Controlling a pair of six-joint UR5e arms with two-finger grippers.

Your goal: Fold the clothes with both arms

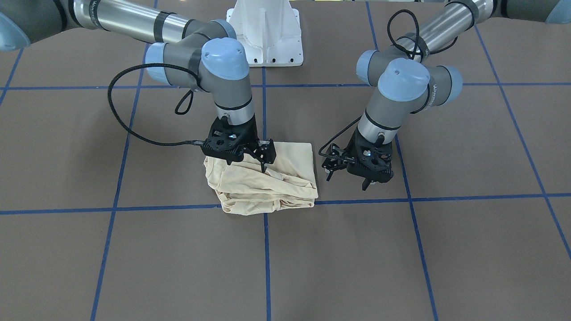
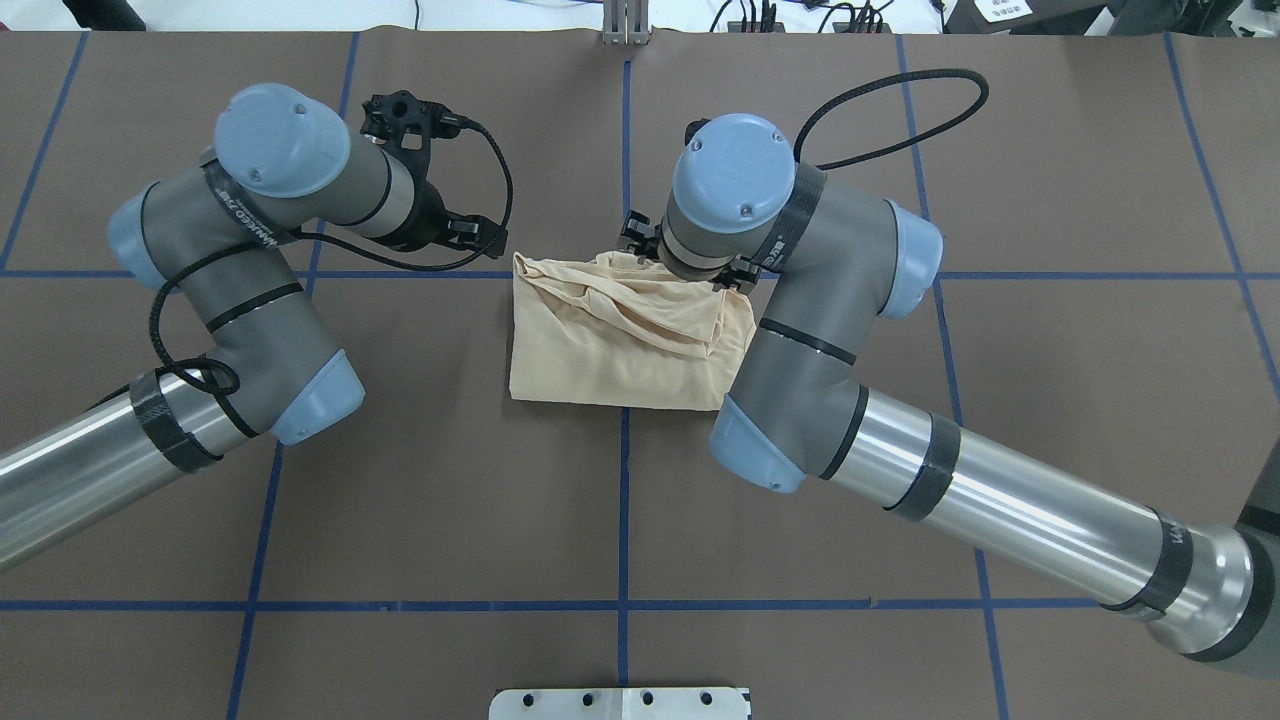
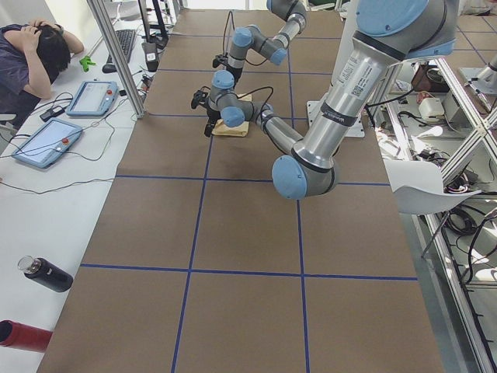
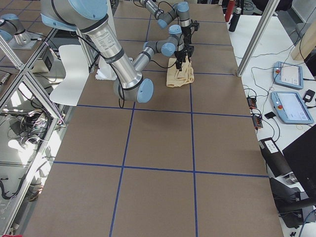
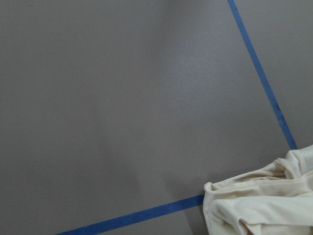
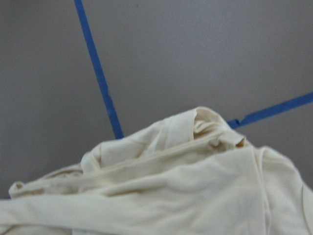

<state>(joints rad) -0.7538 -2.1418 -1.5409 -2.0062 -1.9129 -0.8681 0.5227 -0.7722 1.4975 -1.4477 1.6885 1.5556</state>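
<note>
Folded T-shirt (image 2: 620, 350): long axis left-right across table (image 2: 400, 500); bunched edge far side.

Front camera looking steeply down across the table (image 1: 89, 267), overhead camera opposite, two distant end cameras looking along it, both wrist cameras close above the folded T-shirt (image 6: 195, 196), common to all six views

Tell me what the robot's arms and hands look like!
Both the left arm and the right arm are round tubes of shiny silver and dark grey. They have light-blue caps on the joints and black bands, some with small white lettering. A black braided cable loops beside each wrist. The left hand and right hand are black, skeleton-like frames with thin fingers.
</note>
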